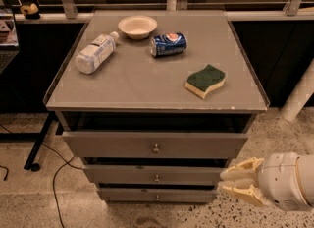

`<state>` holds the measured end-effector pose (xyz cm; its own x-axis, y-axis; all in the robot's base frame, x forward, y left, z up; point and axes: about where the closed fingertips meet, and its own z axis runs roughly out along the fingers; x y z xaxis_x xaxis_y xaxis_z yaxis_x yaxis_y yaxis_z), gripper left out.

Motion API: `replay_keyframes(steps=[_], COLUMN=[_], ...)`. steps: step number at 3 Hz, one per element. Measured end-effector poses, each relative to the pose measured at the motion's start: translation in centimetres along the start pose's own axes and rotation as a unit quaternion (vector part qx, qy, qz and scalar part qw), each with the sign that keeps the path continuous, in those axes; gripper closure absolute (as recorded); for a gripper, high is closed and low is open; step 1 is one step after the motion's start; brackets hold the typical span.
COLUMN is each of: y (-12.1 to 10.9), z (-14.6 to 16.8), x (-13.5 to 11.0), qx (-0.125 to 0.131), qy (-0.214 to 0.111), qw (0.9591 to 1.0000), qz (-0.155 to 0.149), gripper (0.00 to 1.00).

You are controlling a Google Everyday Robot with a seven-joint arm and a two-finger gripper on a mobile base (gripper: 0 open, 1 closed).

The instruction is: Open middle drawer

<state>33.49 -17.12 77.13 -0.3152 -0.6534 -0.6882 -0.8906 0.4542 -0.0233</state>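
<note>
The grey cabinet has three stacked drawers, all closed. The middle drawer (122,174) has a flat grey front with a small round metal knob (156,178) at its centre. My gripper (223,182) is at the lower right, level with the middle drawer's right end and just right of it. Its two cream fingers (243,168) point left, one above the other with a narrow gap, holding nothing. It is well right of the knob and touches nothing.
The top drawer (108,144) has a bigger knob; the bottom drawer (122,195) sits lowest. On the cabinet top (147,82) lie a plastic bottle (94,53), a bowl (138,26), a blue can (168,44) and a green sponge (205,80). Cables (54,173) run on the floor at left.
</note>
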Motion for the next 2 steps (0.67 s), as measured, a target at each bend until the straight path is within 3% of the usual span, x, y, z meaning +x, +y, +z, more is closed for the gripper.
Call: replay_keyframes(steps=[1,2], y=[0.3,0.0], z=[0.0,1.4], x=[-0.4,0.6], qx=[0.003,0.016], qy=[-0.002,-0.017], qw=[1.0000,0.9996], qz=[-0.007,0.018], gripper=[0.89,1.00])
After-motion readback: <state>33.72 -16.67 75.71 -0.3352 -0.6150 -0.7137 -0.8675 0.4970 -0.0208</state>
